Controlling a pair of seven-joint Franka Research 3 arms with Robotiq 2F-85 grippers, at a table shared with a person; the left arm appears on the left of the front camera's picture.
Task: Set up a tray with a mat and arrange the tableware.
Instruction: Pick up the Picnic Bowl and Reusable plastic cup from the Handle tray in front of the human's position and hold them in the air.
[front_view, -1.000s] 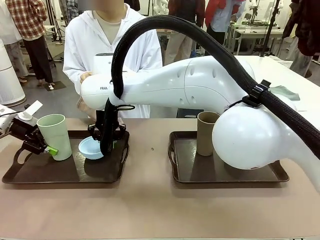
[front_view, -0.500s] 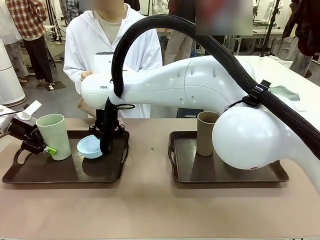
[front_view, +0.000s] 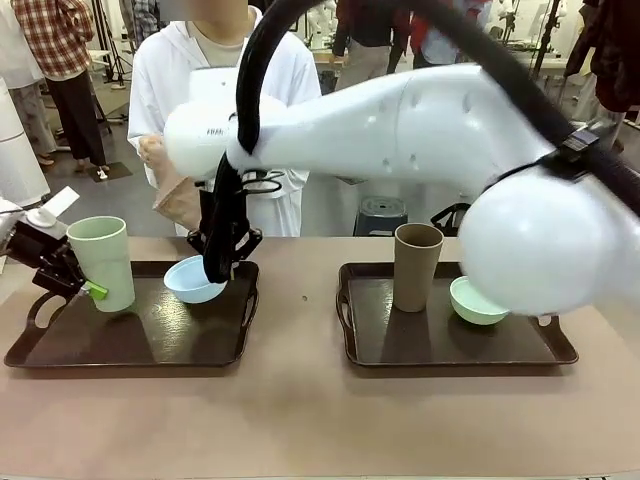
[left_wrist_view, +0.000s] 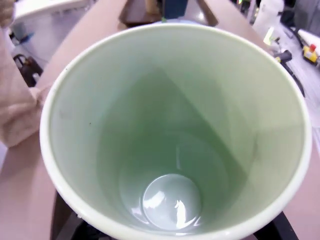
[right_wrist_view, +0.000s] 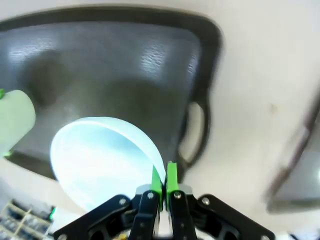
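Across a tan desk (front_view: 300, 420) we see two dark trays side by side, with a person (front_view: 200, 90) in a white coat standing at the far edge. At the far left the left gripper (front_view: 92, 289) comes in low. Its jaws are closed on the lower wall of the pale green cup (front_view: 100, 255), with one green pad pressed to the side facing us. That cup is roughly upright at the left end of the left tray (front_view: 130, 350); we cannot tell whether its base touches the tray floor. From the left wrist we look straight down into the cup (left_wrist_view: 165, 125), which is empty.

Farther right, the right arm reaches across the middle, and the right gripper (front_view: 215, 268) hangs over the far right corner of the same tray. Its jaws are all but closed, pinching the right rim of the light blue bowl (front_view: 190, 282). From the right wrist the two green pads (right_wrist_view: 171, 175) clamp that thin rim, with the tray (right_wrist_view: 125, 65) beneath the bowl (right_wrist_view: 100, 155) and its handle close by. Behind, the person's hand (front_view: 152, 150) holds a brown sheet (front_view: 180, 205).

On the right tray (front_view: 450, 345) the brown cup (front_view: 416, 268) stands upright near the far left corner. The mint green bowl (front_view: 478, 302) sits just to its right, near it.
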